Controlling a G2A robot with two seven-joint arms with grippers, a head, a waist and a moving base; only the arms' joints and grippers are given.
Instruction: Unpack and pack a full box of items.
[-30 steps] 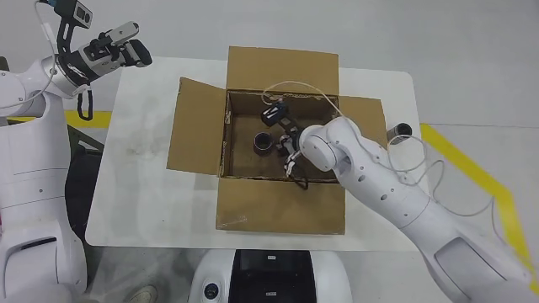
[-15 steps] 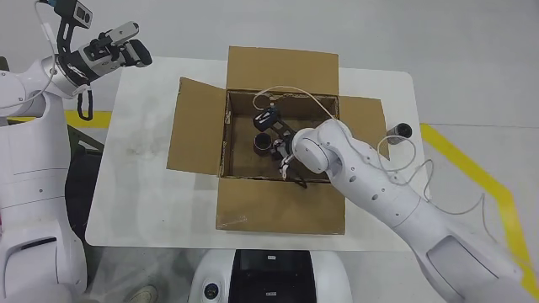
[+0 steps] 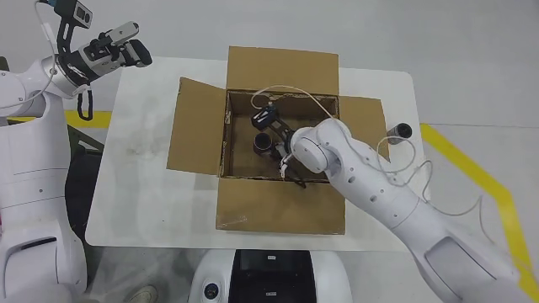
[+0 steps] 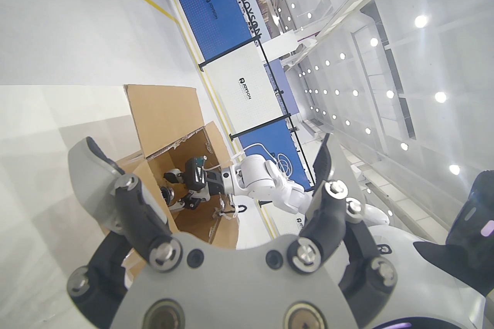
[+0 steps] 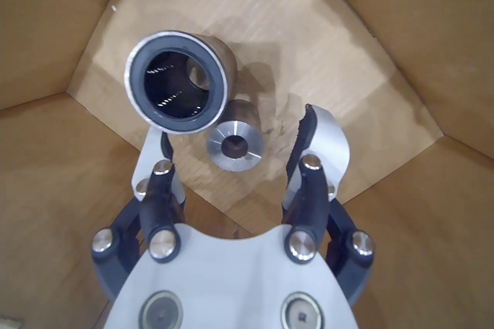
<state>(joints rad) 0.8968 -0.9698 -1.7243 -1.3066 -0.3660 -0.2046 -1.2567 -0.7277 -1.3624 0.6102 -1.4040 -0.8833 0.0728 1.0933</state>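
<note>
The box (image 3: pixel 282 206) sits open, flaps spread, mid-table (image 3: pixel 139 185). The right arm is lowered into it, and the right gripper (image 5: pixel 235 132) hangs low over the left half of the box floor. Its jaws are spread wide and grip nothing. A plug (image 5: pixel 234 149), a small metal cylinder with a bored top, stands upright between the fingers with a gap on either side. A sleeve (image 5: pixel 227 60), larger, hollow and dark-rimmed, stands just beside the plug, partly hiding one finger. A dark tube (image 3: pixel 402 130) lies on the table just right of the box's right flap. The left gripper (image 3: pixel 130 44) is held up off the table's far-left corner, well apart from the box - jaws wide and empty.
</note>
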